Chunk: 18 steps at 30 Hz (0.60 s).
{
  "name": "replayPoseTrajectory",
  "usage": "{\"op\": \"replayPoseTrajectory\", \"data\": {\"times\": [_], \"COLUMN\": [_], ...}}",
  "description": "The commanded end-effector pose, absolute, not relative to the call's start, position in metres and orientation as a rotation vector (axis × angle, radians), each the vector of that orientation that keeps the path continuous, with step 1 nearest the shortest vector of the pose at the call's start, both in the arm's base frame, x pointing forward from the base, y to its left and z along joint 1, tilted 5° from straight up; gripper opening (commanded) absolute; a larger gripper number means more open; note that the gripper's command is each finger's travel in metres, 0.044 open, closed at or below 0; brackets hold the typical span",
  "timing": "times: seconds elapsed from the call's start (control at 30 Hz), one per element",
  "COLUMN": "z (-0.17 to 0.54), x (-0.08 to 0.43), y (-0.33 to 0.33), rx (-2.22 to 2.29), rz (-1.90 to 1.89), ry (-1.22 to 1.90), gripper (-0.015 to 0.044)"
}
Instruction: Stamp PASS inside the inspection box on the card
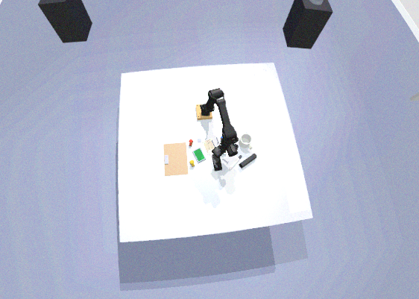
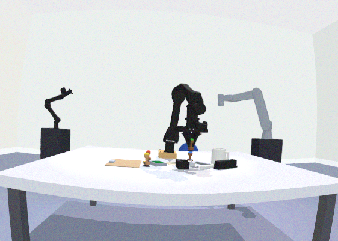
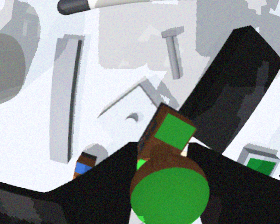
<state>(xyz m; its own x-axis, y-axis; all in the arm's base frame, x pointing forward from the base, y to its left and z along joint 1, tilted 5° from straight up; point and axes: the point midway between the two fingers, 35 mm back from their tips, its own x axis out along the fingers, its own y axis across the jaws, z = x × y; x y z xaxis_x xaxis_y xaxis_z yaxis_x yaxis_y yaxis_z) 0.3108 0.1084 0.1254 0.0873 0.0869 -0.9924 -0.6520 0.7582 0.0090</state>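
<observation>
My gripper (image 2: pixel 191 140) (image 3: pixel 162 150) is shut on the green-topped stamp (image 2: pixel 192 145) (image 3: pixel 169 194). It holds the stamp above the bench, over the small grey and white parts and off to one side of the card. A green patch shows on the stamp's brown block in the wrist view. The beige card (image 1: pixel 209 145) lies beside the ink pad (image 1: pixel 199 155) (image 2: pixel 157 162) (image 3: pixel 261 165), which has a green face in a grey case. The card's box and any print in it are too small to make out.
A blue-topped stamp (image 2: pixel 190 155) (image 3: pixel 83 167) stands near. Red (image 1: pixel 191 142) and yellow (image 1: pixel 191 163) stamps flank the pad. A black block (image 1: pixel 217 162) (image 2: pixel 182 164) (image 3: pixel 231 90), a mug (image 1: pixel 245 139) (image 2: pixel 218 156), a black bar (image 1: pixel 247 160) (image 2: pixel 225 164), a marker (image 3: pixel 108 4) and a brown board (image 1: pixel 176 161) (image 2: pixel 126 163) surround.
</observation>
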Motion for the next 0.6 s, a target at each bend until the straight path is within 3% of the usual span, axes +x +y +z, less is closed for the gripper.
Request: {"op": "replayPoseTrajectory", "data": {"times": [0.0, 0.57], "z": [0.127, 0.116], "x": [0.319, 0.329], "y": [0.131, 0.165], "rx": [-0.507, -0.505], "rz": [0.584, 0.587], "ry": [1.387, 1.384], "gripper": [0.0000, 0.0000]}}
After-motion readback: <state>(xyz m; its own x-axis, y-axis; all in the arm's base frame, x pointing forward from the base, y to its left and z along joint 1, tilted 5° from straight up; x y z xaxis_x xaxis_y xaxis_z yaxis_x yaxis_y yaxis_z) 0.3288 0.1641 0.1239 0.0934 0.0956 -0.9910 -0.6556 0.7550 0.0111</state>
